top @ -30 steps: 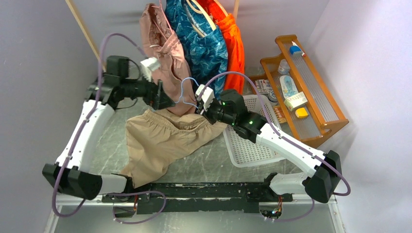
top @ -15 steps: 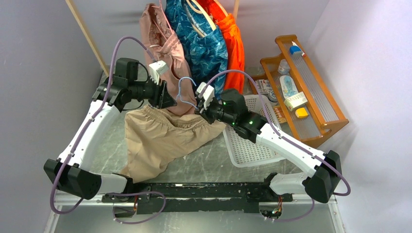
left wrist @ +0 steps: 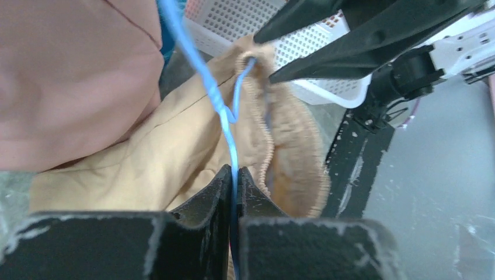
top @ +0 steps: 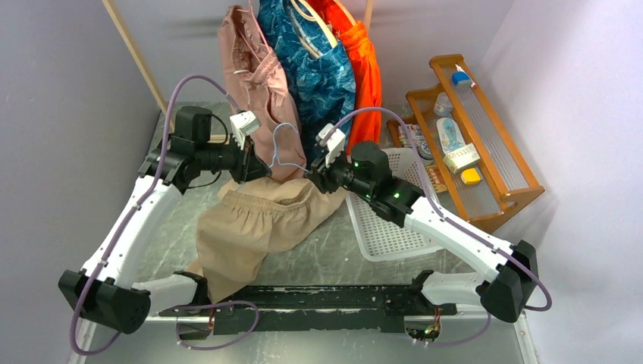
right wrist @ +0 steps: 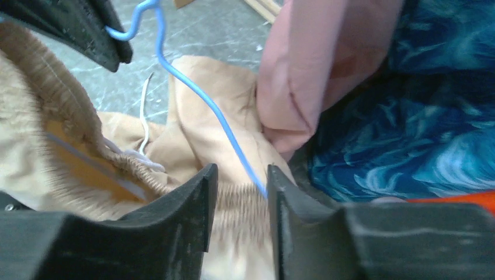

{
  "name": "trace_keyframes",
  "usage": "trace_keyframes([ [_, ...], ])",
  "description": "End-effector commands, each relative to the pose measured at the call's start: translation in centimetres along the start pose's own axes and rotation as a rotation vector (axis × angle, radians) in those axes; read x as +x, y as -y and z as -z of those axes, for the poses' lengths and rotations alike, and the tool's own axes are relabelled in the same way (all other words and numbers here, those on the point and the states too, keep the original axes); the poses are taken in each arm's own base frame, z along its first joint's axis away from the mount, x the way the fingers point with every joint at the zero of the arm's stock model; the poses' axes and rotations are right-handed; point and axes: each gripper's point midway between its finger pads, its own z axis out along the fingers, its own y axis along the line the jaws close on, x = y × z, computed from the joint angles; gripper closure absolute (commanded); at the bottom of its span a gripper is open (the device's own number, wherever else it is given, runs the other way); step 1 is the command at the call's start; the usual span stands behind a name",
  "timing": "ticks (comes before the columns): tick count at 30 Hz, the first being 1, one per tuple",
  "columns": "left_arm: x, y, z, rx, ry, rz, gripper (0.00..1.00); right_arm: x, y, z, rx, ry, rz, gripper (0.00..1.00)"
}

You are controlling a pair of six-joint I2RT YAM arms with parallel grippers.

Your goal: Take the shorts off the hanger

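Tan-beige shorts (top: 254, 220) lie crumpled on the table, their elastic waistband (left wrist: 274, 146) lifted and hooked on a thin blue wire hanger (top: 277, 145). My left gripper (top: 256, 165) is shut on the hanger's wire (left wrist: 234, 169), just left of the waistband. My right gripper (top: 312, 174) stands open at the waistband's right end. Between its fingers lies ribbed tan waistband (right wrist: 242, 201), and the blue wire (right wrist: 233, 140) runs down against its right finger. Pink shorts (top: 254, 76), blue patterned shorts (top: 311, 68) and orange shorts (top: 365, 68) hang at the back.
A white mesh basket (top: 390, 227) lies right of the tan shorts, under my right arm. A wooden rack (top: 485, 152) with small items stands at the far right. A slanted wooden pole (top: 136, 53) rises at the back left.
My left gripper swung in towards the hanger and closed on its wire. My right gripper, shut before, has opened. The hanger's hook now sits slightly further left.
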Motion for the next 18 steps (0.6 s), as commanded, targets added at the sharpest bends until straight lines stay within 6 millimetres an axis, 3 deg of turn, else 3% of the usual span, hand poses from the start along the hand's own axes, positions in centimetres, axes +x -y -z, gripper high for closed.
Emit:
trace_keyframes([
  [1,-1.6,-0.9,0.9,-0.089,0.094,-0.146,0.93,-3.9,2.4,1.9,0.167,0.109,-0.156,0.51],
  [7,-3.1,0.5,2.7,-0.116,0.218,-0.337,0.93,-3.3,4.4,3.6,0.332,0.064,-0.349,0.28],
  [14,-3.2,1.8,3.1,-0.066,0.231,-0.394,0.93,-2.0,2.5,1.8,0.283,-0.023,-0.572,0.27],
  [18,-2.9,1.4,3.0,-0.073,0.189,-0.371,0.93,-1.1,1.6,0.6,0.257,-0.07,-0.653,0.32],
])
